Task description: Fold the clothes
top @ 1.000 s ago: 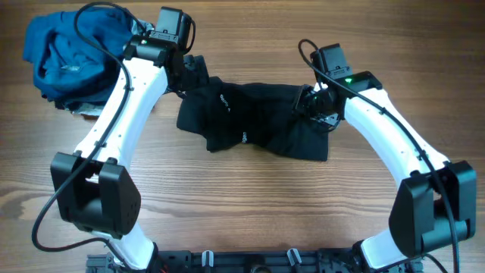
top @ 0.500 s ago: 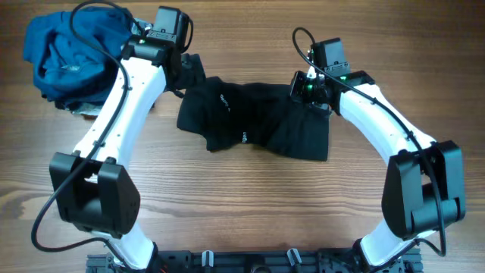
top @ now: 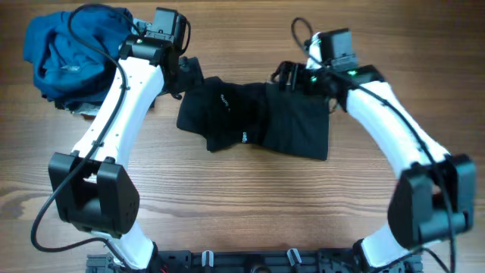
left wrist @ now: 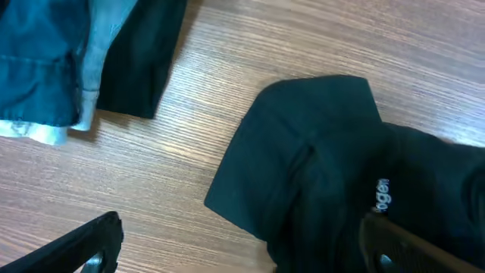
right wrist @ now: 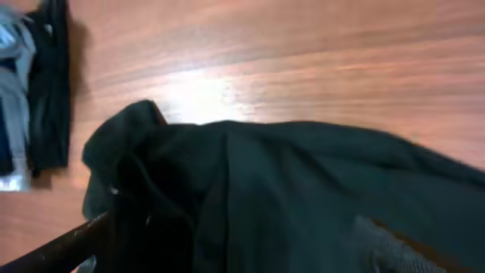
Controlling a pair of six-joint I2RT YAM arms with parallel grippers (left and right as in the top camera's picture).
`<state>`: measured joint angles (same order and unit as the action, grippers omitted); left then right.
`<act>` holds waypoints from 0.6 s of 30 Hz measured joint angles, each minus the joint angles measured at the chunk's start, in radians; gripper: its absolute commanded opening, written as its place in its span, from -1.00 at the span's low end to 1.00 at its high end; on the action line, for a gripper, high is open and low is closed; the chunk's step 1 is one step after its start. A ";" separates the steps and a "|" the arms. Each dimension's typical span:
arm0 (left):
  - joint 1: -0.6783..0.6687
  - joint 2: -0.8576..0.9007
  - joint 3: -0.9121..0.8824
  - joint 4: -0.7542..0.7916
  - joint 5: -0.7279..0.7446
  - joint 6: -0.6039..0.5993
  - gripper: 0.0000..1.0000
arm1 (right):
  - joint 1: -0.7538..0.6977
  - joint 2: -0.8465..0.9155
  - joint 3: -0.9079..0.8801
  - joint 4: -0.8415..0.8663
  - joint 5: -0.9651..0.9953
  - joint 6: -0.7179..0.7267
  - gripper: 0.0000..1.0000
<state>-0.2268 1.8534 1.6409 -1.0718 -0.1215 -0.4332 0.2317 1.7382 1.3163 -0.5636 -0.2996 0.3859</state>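
- blue clothes pile (top: 64,49): upper left of the frame, on the worktop (top: 242,205).
- left tool (top: 188,73): jaws wide, left of top centre.
- black garment (top: 258,125): spread across upper centre, its upper left corner under the left tool.
- right tool (top: 285,76): jaws wide, over the black garment's top edge.

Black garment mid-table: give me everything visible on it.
The black garment is soft, matte fabric with small pale lettering, lying crumpled and partly folded on the wooden table, wider than deep. Its left end sits under the left gripper; the right gripper straddles its upper edge, jaws open.
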 measured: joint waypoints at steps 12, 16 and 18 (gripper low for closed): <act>0.119 0.002 -0.235 0.209 0.266 0.169 0.63 | -0.096 -0.065 0.014 -0.286 0.005 -0.125 0.85; 0.151 0.082 -0.245 0.270 0.342 0.303 0.65 | -0.096 -0.065 0.014 -0.306 0.005 -0.130 0.83; 0.151 0.140 -0.245 0.286 0.360 0.348 0.53 | -0.096 -0.065 0.014 -0.313 0.005 -0.130 0.83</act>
<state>-0.0757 1.9938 1.3956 -0.7856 0.2382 -0.0849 0.1356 1.6730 1.3304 -0.8764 -0.2943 0.2554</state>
